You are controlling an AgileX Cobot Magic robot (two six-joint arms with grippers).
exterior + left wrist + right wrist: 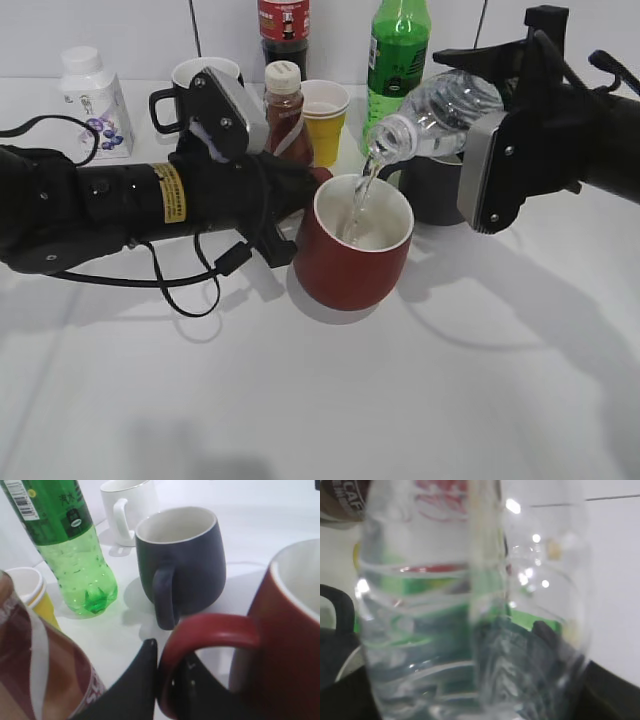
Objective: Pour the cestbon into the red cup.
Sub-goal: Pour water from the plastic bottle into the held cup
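The red cup (352,250) is held tilted above the white table at the middle; in the left wrist view (285,645) it fills the right side. My left gripper (159,650) is shut on its loop handle (210,630), and also shows in the exterior view (285,235). My right gripper (500,150) is shut on the cestbon (435,115), a clear ribbed bottle tilted mouth-down over the cup. A stream of water (360,195) runs from its mouth into the cup. The cestbon fills the right wrist view (470,620) and hides the fingers.
Behind the cup stand a dark grey mug (430,190), a green soda bottle (397,55), a yellow paper cup (325,120), a brown sauce bottle (285,110), a dark cola bottle (284,30), a black mug (195,90) and a white bottle (95,100).
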